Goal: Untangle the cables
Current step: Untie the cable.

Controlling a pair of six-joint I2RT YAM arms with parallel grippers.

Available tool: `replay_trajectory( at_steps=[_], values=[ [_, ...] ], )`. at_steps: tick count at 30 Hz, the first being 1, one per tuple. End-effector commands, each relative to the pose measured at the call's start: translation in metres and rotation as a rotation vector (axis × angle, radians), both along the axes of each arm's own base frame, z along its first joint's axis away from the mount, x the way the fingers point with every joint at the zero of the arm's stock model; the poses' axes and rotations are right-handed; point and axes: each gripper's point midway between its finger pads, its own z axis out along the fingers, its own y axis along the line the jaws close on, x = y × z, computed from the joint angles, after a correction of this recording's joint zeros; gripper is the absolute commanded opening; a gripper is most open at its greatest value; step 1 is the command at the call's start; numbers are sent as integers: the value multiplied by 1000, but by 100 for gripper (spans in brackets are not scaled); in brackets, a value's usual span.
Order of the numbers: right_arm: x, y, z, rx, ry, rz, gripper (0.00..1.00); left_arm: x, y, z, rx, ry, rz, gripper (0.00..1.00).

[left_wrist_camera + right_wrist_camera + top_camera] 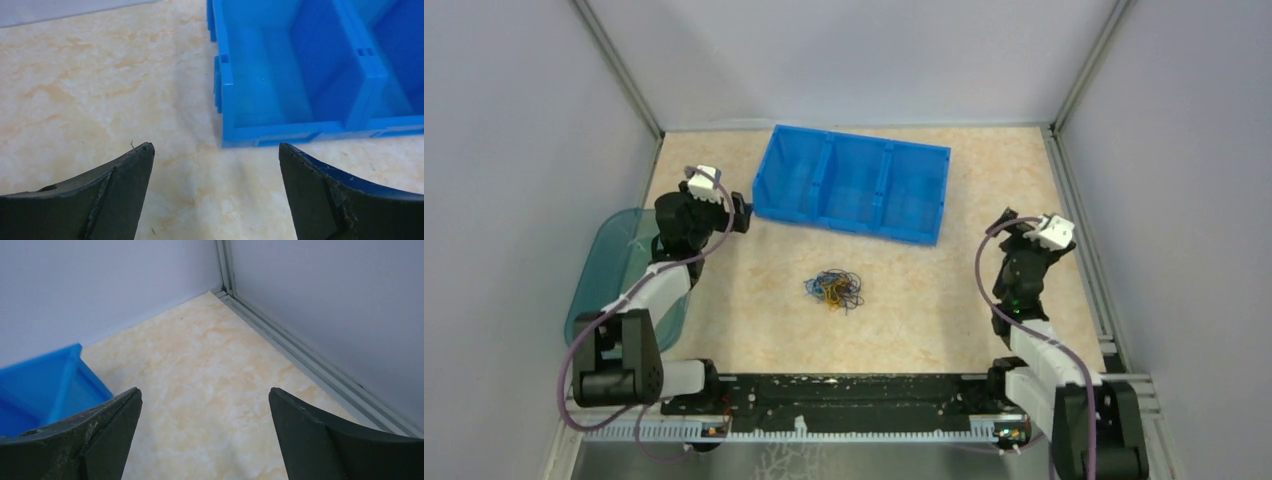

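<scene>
Marbled beige laminate covers the bench (754, 330), where a small knot of cables (834, 289) lies loose near the middle. The knot is thin black, blue and yellow-orange wires looped over one another. It sits on the near side of a blue bin (852, 185) and apart from it. Neither arm touches the knot.

The left tool (215, 150) has its jaws spread wide with nothing between them, pointed at the bin's left end. Its wrist camera looks past two dark fingertips (125, 185) to the bin's corner, just beyond the tips. Seen from above, the cables lie to the right of that tool and nearer the arm bases, well apart from it.

The right tool (206, 392) is likewise released, jaws wide and gripping nothing, held over bare bench near the right wall. Its camera faces the far right corner, where a metal rail (310, 365) runs along the foot of the grey wall (100, 285). The bin's right end shows at the left edge of that view. The cables lie to the left of this tool, well apart, roughly midway between the two arms.

A translucent teal tub (609, 270) sits at the bench's left edge, beside the left arm. The bin has three compartments side by side and stands slightly askew on the far half of the bench.
</scene>
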Motion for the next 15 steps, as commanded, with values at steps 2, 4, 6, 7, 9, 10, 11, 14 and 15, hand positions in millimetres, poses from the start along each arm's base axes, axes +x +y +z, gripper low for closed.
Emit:
replay_trajectory(
  at_steps=[2, 4, 6, 7, 9, 10, 11, 14, 15],
  values=[
    [-17, -17, 50, 196, -74, -142, 99, -39, -19, -3, -35, 176, -121, 100],
    [-27, -22, 56, 417, -114, -237, 99, -48, -27, 4, -33, 199, -178, 100],
    [-22, -5, 64, 444, -72, -130, 99, -59, -35, 9, -31, 229, -241, 100],
    [-15, 10, 74, 430, -64, -28, 99, -63, -37, 13, -33, 239, -259, 100],
    [-4, 49, 83, 415, -17, 205, 99, -71, -41, 17, -25, 252, -291, 100],
    [2, 69, 84, 408, 20, 317, 99, -76, -43, 17, -19, 261, -315, 100],
    [6, 91, 82, 415, 70, 431, 99, -82, -46, 15, -13, 270, -343, 100],
    [7, 149, 68, 332, 235, 621, 99, -99, -54, 9, 9, 295, -432, 100],
    [0, 174, 65, 262, 275, 688, 99, -103, -56, 7, 16, 303, -456, 100]
  ],
)
